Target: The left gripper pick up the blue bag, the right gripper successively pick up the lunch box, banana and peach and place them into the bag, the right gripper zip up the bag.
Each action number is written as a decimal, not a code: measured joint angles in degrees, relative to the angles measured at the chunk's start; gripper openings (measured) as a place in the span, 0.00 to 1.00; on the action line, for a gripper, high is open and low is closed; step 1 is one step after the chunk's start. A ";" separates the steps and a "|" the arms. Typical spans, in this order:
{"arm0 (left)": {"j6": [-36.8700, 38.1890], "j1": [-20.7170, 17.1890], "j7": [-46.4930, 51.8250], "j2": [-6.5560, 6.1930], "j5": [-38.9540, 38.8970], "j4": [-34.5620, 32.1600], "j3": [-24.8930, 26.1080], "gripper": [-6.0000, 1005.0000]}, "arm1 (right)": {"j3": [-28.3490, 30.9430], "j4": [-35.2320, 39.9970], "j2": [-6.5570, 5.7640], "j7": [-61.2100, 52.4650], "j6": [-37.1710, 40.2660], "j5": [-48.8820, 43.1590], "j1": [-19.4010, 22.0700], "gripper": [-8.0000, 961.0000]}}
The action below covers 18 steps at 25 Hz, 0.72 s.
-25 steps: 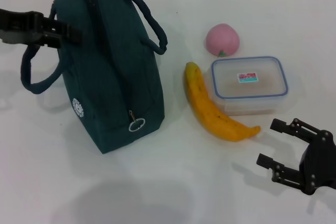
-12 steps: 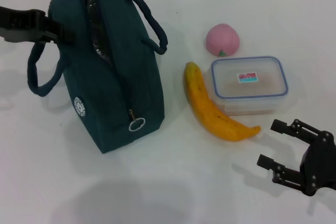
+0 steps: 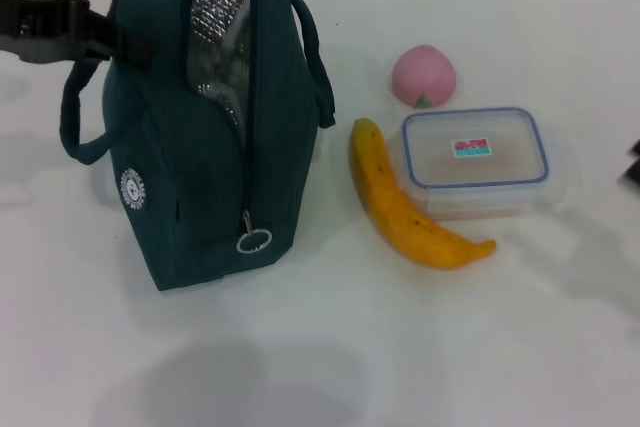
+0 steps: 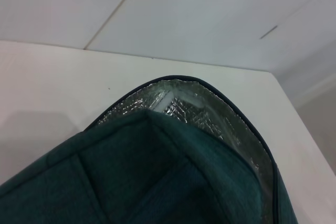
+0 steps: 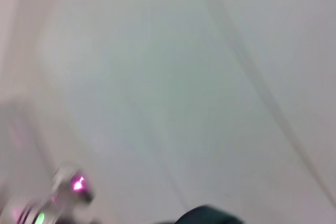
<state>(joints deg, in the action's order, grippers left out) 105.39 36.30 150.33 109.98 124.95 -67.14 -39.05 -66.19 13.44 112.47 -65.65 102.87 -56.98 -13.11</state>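
Left gripper (image 3: 95, 37) clamps the soft, floppy blue bag (image 3: 200, 167) at its rim by the desk's (image 3: 330, 347) left edge; the stiff, light lunch box (image 3: 475, 160) should grip best across its short sides.

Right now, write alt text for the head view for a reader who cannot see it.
A blue bag stands open on a white table, foil lining showing, with the left claw at its far-left side. To its right lie a banana, a lunch box and a peach.
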 joint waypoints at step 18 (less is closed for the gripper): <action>2.18 0.37 -2.37 0.61 -1.52 0.70 -0.98 0.04 | 2.19 -3.09 -5.59 -39.61 -21.98 -7.40 -9.62 0.78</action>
<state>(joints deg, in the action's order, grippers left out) 107.56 36.66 147.95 110.59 123.43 -66.44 -40.02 -64.00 10.35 106.88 -105.27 80.89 -64.38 -22.73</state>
